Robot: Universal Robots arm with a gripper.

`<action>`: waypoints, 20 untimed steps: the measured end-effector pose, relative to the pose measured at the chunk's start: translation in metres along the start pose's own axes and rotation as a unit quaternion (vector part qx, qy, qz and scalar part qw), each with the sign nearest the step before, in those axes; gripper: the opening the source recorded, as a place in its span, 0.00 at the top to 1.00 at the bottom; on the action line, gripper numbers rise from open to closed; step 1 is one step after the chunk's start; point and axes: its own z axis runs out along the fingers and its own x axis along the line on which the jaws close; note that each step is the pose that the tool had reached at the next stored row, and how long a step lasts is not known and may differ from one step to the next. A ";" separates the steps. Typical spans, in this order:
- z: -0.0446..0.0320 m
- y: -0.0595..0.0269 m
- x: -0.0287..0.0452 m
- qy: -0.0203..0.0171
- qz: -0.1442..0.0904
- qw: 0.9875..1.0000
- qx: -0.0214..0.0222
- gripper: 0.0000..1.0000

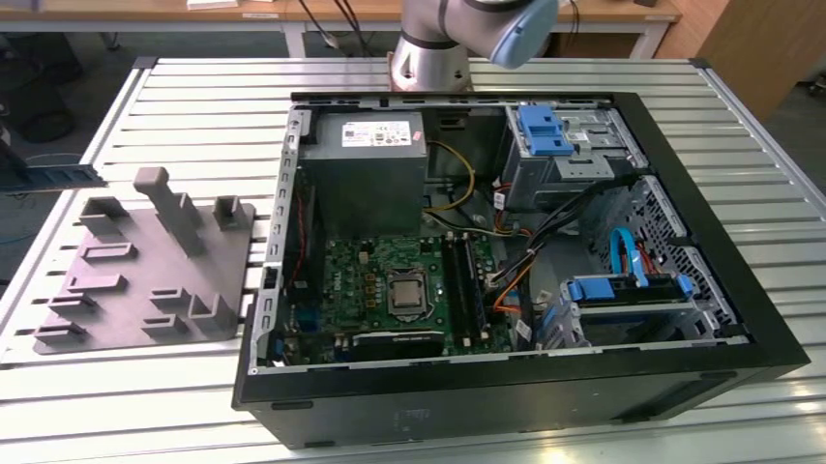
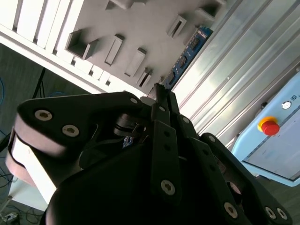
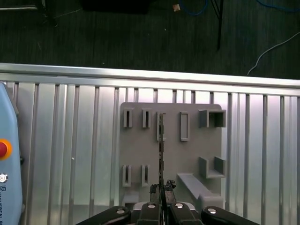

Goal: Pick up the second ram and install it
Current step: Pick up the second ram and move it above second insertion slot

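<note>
The arm point(image 1: 432, 60) is a smooth silver-grey tube with a pale blue rounded cap point(image 1: 523, 34) at its joint. The gripper point(image 2: 159, 93) is matte black, built of flat linked bars pinned with round silver screws point(image 2: 168, 187).

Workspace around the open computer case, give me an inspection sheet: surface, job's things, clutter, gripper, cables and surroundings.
Surface: slatted metal table, carrying an open computer case and, at the exterior view's left, a grey fixture.
Job's things: the second ram, edge-on in the first wrist view, above the fixture.
Clutter: a light-blue box with a red button on the slats.
Gripper: the gripper is shut on the second ram's end.
Cables: coloured leads inside the case; a white cable on the floor.
Surroundings: dark floor; a wooden desk beyond the table.
</note>
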 end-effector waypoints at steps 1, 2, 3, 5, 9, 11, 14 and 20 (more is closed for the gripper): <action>-0.0001 -0.0043 0.0000 0.000 0.000 1.000 0.000 0.86; -0.0002 -0.0091 0.0000 0.000 0.000 1.000 0.000 0.86; -0.0003 -0.0134 -0.0001 0.000 0.000 1.000 0.000 0.86; -0.0005 -0.0220 -0.0002 0.000 0.000 1.000 0.000 0.86; -0.0007 -0.0400 -0.0001 0.000 0.000 1.000 -0.001 0.86; -0.0008 -0.0490 0.0002 0.000 0.000 1.000 -0.001 0.86; -0.0010 -0.0624 0.0004 0.000 0.000 1.000 -0.002 0.86; -0.0016 -0.0898 0.0012 0.000 0.000 1.000 -0.003 0.86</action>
